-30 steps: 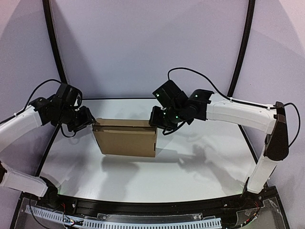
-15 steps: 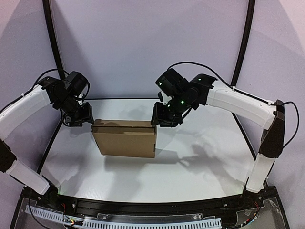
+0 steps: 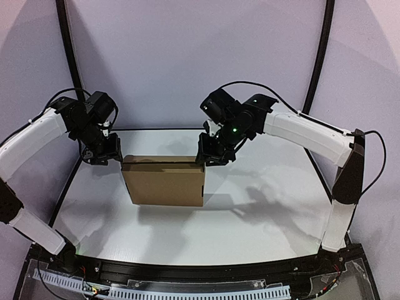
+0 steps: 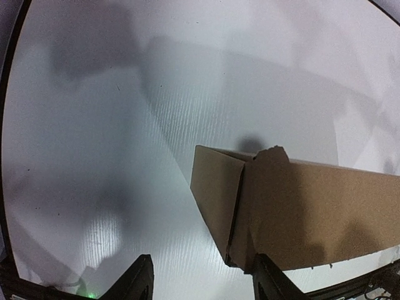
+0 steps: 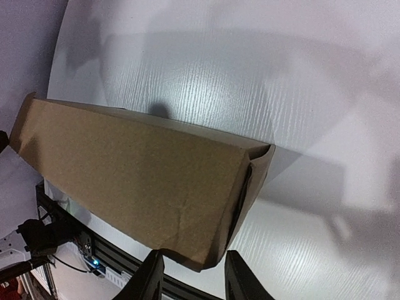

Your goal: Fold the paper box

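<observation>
The plain brown cardboard box (image 3: 164,182), already folded into a deep box shape, lies on the white table (image 3: 250,212) with its long axis running straight from one tool to the other. The left gripper (image 3: 107,156) hangs at the box's left far corner and the right gripper (image 3: 209,156) at its right far corner, so each arm is nearer its own end.

In the left wrist view the left gripper (image 4: 203,284) has its fingers apart over bare table, with the box's left end (image 4: 312,212) just beside its right finger. In the right wrist view the right gripper (image 5: 195,278) has its fingers set narrower, with the corner of the box's right end (image 5: 144,187) showing between them; I cannot tell whether they pinch it.

Both end flaps look slightly gaping, so pressing them shut seems the step in hand
</observation>
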Controlling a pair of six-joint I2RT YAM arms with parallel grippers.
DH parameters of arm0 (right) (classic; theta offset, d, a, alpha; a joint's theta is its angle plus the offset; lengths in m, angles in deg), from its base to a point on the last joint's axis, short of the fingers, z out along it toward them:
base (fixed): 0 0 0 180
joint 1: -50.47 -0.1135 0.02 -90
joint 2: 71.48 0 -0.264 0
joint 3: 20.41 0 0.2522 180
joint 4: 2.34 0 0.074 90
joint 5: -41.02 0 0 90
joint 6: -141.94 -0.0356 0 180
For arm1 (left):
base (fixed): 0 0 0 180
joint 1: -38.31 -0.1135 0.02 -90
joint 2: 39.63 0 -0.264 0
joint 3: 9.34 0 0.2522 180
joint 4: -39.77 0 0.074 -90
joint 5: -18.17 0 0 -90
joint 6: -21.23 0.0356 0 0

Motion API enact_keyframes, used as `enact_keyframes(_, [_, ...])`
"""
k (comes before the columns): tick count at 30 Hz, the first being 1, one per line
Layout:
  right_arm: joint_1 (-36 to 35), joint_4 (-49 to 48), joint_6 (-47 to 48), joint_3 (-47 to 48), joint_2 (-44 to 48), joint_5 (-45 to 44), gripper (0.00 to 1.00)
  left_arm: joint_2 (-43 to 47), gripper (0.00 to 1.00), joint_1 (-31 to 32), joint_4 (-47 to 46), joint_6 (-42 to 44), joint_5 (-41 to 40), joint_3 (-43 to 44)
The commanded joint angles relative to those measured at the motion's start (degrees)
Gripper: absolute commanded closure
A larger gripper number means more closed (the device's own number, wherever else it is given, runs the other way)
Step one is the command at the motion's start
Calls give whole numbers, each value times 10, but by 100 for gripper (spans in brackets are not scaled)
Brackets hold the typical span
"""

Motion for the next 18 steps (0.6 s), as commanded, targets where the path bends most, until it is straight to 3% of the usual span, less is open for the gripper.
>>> enact_keyframes(1, [6,11,3,33,-5,-24,64,-2,46,2,14,-2,14,14])
enact_keyframes(10, [8,23,-4,51,-26,-13,67,7,48,2,3,-37,32,-8])
enact_keyframes(18, [8,7,-19,27,-24,-6,70,5,55,2,-24,-63,44,-18])
